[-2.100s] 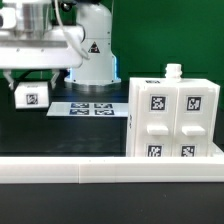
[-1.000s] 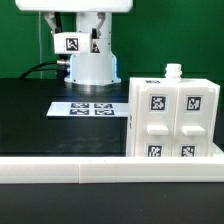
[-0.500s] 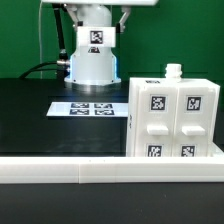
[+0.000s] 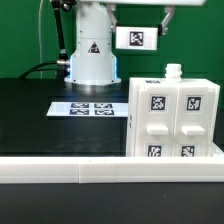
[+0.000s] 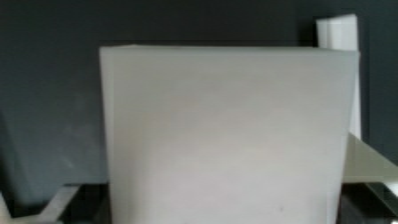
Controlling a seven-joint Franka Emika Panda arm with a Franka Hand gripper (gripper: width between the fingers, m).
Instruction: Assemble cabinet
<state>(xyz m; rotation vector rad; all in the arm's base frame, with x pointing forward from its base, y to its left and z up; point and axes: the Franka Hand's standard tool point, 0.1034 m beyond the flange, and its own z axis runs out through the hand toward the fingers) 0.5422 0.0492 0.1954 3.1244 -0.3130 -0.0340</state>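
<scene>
black table (image 4: 30, 110): cabinet (image 4: 172, 118) below fingers (image 4: 164, 20), fingers gripping small tagged block (image 4: 135, 38).

Cabinet (image 4: 172, 115) stood at exterior view's right, just behind front rail (image 4: 100, 170). Marker board (image 4: 88, 108) lay left of it, before arm base (image 4: 90, 60). Tagged block (image 4: 136, 39) hung aloft above cabinet's left edge.

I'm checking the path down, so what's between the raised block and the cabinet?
Nothing: in the exterior view only open air separates the block from the cabinet.
</scene>
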